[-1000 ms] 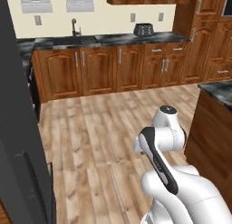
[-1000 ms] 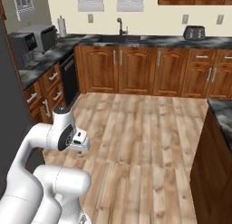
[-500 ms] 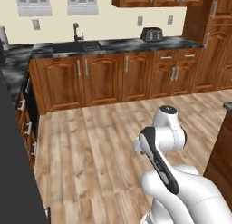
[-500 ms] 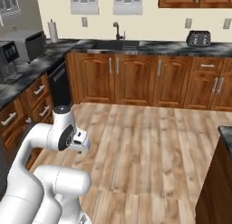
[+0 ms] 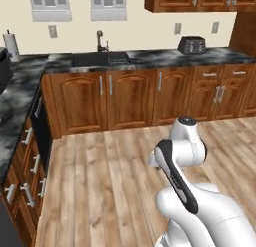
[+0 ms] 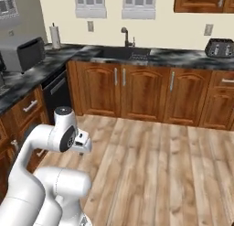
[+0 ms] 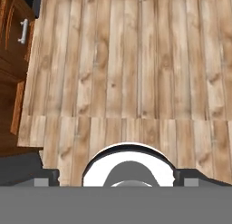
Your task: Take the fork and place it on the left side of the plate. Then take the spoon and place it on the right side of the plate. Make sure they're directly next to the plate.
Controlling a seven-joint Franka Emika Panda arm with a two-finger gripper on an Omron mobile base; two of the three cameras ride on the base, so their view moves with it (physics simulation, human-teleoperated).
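Observation:
The fork, the spoon and the plate are out of view. My arm is folded close over the base, with the hand tucked low beside the dark-sided link and pointing down at the wooden floor. From the right base view the hand sticks out just right of the round white joint. In the hand view my gripper is open, its two tips far apart at the bottom corners with nothing between them.
A run of brown cabinets with a dark marbled counter lines the far wall, carrying a sink, a toaster and a paper towel roll. More counter and drawers stand at the left. Open wooden floor lies ahead.
The whole picture has shifted: the camera moved with the base, so the cabinets now sit further right and nearer, and the island at the right has left the view. The arm keeps its folded pose.

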